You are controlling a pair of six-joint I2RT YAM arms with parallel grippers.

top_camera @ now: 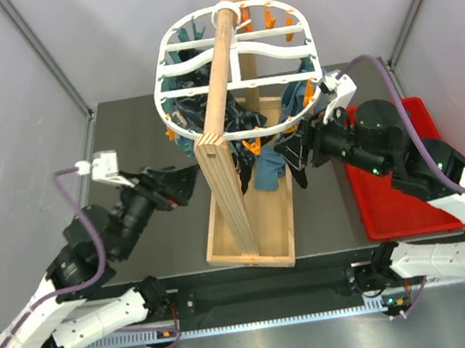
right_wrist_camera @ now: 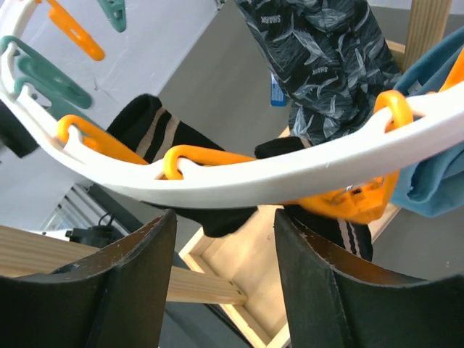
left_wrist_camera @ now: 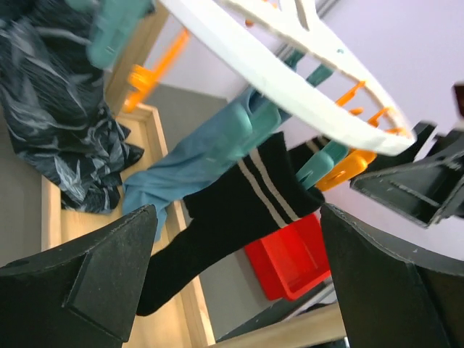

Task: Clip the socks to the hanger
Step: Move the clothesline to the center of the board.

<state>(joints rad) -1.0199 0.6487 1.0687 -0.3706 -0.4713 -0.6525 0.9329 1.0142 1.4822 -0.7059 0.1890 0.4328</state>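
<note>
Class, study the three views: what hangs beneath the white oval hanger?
A striped black sock, a blue-teal cloth and dark patterned fabric hang beneath the hanger, above the wooden base. The bunched fabric hides how many more socks hang there.

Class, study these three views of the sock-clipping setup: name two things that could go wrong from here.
1. The open right gripper sits close to the rim of the white plastic oval hanger, beside an orange clothespin; lifting carelessly could set the hanger swinging on its wooden pole.
2. A floppy black sock with pale stripes hangs ahead of the open left gripper; grabbing and pulling it might tug it off the hanger.
</note>
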